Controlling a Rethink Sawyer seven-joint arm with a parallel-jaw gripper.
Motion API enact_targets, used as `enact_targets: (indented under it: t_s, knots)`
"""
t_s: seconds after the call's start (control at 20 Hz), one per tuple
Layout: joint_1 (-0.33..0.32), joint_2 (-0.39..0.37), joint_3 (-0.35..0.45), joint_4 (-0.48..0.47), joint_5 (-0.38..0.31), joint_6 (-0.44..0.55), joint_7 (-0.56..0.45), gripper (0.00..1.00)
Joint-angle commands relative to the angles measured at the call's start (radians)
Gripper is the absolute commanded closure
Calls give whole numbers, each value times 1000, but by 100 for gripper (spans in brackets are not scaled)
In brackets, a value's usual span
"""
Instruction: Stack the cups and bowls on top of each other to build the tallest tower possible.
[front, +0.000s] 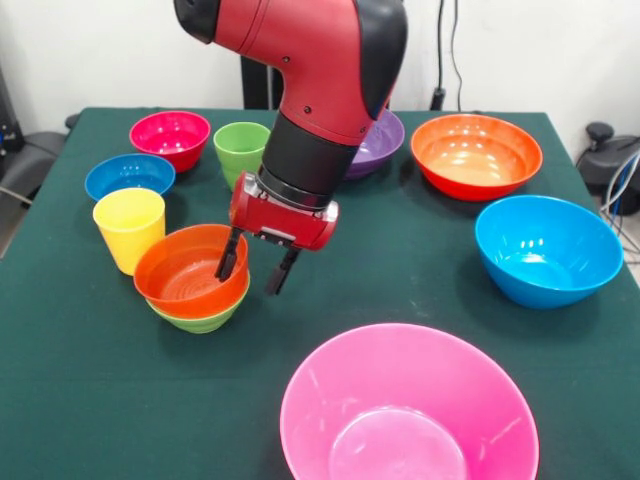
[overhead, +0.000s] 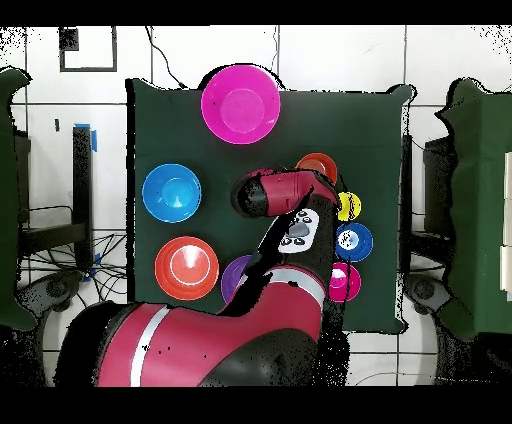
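Orange-red bowl (front: 190, 271) sits nested in the small green bowl (front: 205, 317) near the front-view left of the green table (front: 400, 270), a two-piece start to the tower, and the gripper (front: 257, 267) hangs over its rim on the side toward the table's middle. The jaws stand spread: one finger dips inside the bowl against the inner wall, the other hangs outside it, so the rim lies between them, which looks like either a grasp about to close or a release just made; I cannot tell which. The yellow cup (front: 128, 228) stands just beside the pair, nearly touching it, and the light green cup (front: 241, 150) stands behind, with the dark blue bowl (front: 129, 176) and magenta bowl (front: 170, 136) farther back. The large bowls lie unstacked: light blue bowl (front: 548, 249), orange bowl (front: 476, 154), pink bowl (front: 408, 408) nearest the camera, purple bowl (front: 378, 142) partly hidden by the arm. Wide bowls would likely make the steadier base.
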Motion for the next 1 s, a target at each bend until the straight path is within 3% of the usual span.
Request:
enact_targets:
  t_s: [0.05, 1.0]
  knots:
    - [19, 19, 109, 3, -81, 8, -27, 0]
    - [3, -4, 127, 23, -85, 18, -7, 0]
